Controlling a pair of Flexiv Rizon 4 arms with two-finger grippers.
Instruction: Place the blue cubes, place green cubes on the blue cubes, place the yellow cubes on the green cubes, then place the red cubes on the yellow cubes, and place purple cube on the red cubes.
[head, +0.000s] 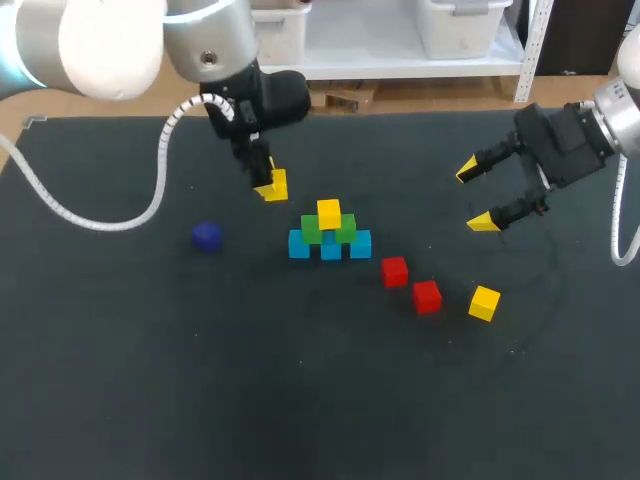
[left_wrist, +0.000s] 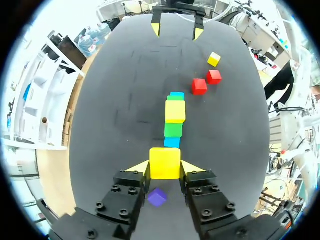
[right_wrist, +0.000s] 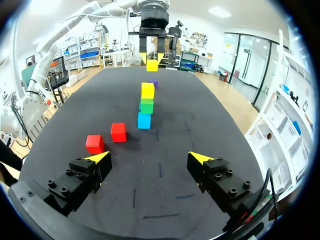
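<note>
The left pincer (left_wrist: 165, 167) pinches a glossy yellow cube (left_wrist: 165, 159) above the matte dark desk (head: 150, 380), near the small pyramid (head: 329, 235) of blue, green and yellow blocks. The right pincer (head: 476, 196) hangs spread wide near two red cubes (head: 394, 271) and a loose yellow cube (head: 484, 302).

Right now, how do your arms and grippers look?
My left arm is silver-grey with a white rounded cover; my right arm is silver-grey. The left gripper and right gripper are black, bolted, with yellow wedge tips. White ribbed cables hang beside both.
</note>
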